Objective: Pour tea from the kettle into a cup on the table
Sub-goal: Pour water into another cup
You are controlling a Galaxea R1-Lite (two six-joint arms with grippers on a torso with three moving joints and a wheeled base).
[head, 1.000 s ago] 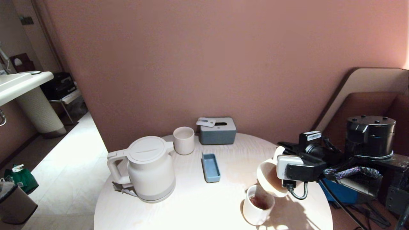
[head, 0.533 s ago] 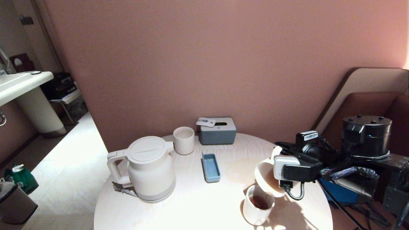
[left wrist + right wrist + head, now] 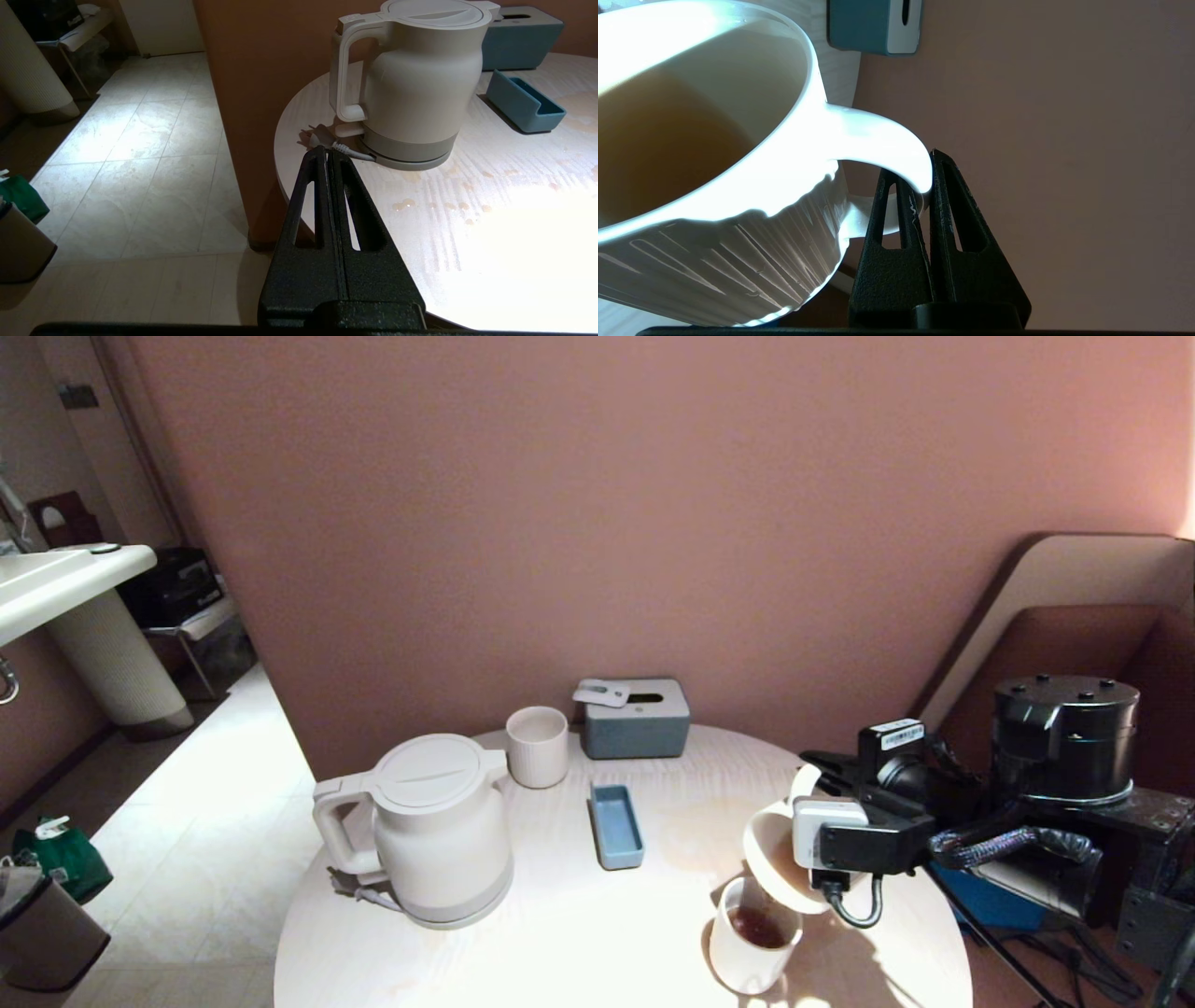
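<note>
My right gripper is shut on the loop handle of the ribbed white cup, holding it in the air over the table's right side. The cup is tipped steeply, with tea lying against its lower wall. Its lip hangs just above a smooth white cup that stands on the table with dark tea in it. The cream kettle stands upright at the table's left, lid on. My left gripper is shut and empty, just short of the kettle's cord, by the table's edge.
A ribbed handleless tumbler and a grey tissue box stand at the back of the table, and a small blue tray lies in the middle. Tea drops dot the wood in front of the kettle. A wall runs behind.
My right gripper has held the ribbed cup almost still, its lip over the smooth cup. The kettle and my left gripper have stayed still.
</note>
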